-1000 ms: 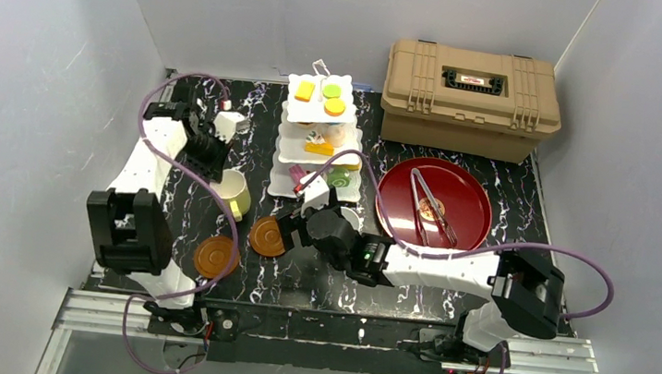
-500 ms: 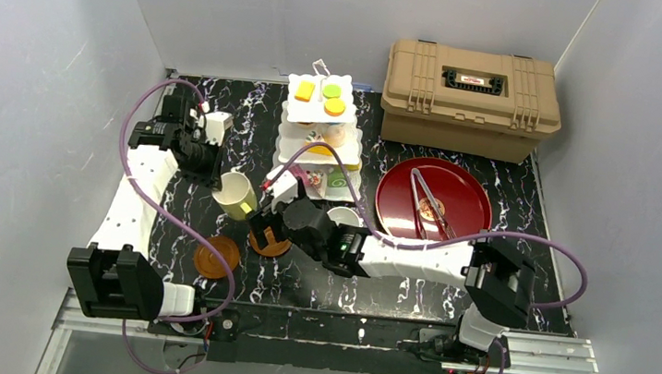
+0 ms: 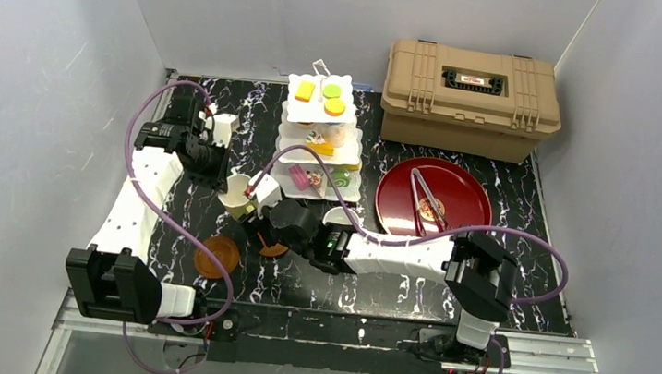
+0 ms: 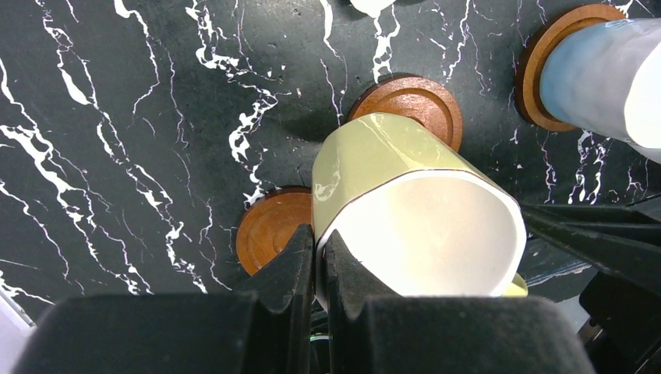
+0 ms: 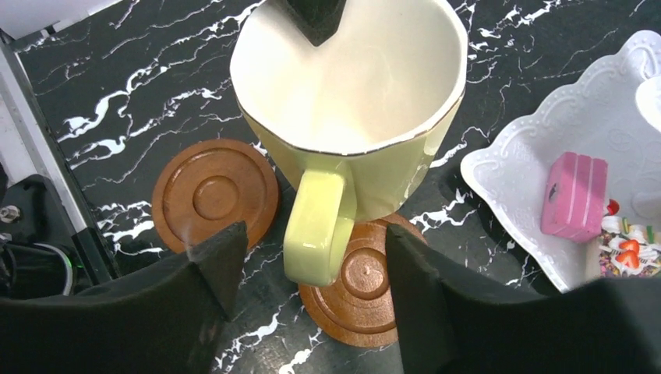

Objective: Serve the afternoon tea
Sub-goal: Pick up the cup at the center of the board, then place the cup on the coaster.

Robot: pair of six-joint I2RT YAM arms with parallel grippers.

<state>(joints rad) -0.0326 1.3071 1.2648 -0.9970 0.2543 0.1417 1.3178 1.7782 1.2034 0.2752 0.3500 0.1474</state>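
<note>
**Figure. Seating a mug on its coaster, read from the near edge of the bench (image 3: pixel 391 286) to the far wall.**

**Lower left of the overhead frame.** One round brown coaster (image 3: pixel 216 255) lies bare. A second coaster (image 5: pixel 362 292) sits just beyond it, to the right of the yellow-green mug (image 5: pixel 351 86) and nearer the front. The mug hangs in the air and does not touch this coaster. The left wrist view shows a third coaster (image 4: pixel 561 70) at its upper right, with a pale cylinder standing on it that is probably the white mug (image 3: pixel 340 216). The coasters are laid out near the front, presumably so that each mug gets one.

**Left end effector (image 4: pixel 319 249).** It is closed on the yellow-green mug's rim, with one finger inside the wall and one outside. This grip lets the mug hang and leaves the base free to be set down.

**Right end effector (image 5: pixel 312 265).** Its jaws are spread wide to either side of the mug's handle (image 5: pixel 319 222), with a gap on each side, and hold nothing. They are likely placed to steady the mug or turn it by the handle.

**Centre.** One white three-tier cake stand (image 3: pixel 295 80) carries three pastries on its top tier. The lower tiers are partly hidden. A pink pastry (image 5: pixel 575 195) rests on the bottom tier.

**Right of centre.** One red plate (image 3: pixel 465 197) holds one pair of tongs (image 3: pixel 423 201).

**Upper right.** One tan case (image 3: pixel 471 100) stands shut.

**Count.** There are two mugs and three coasters. The step in hand appears nearly complete.
</note>
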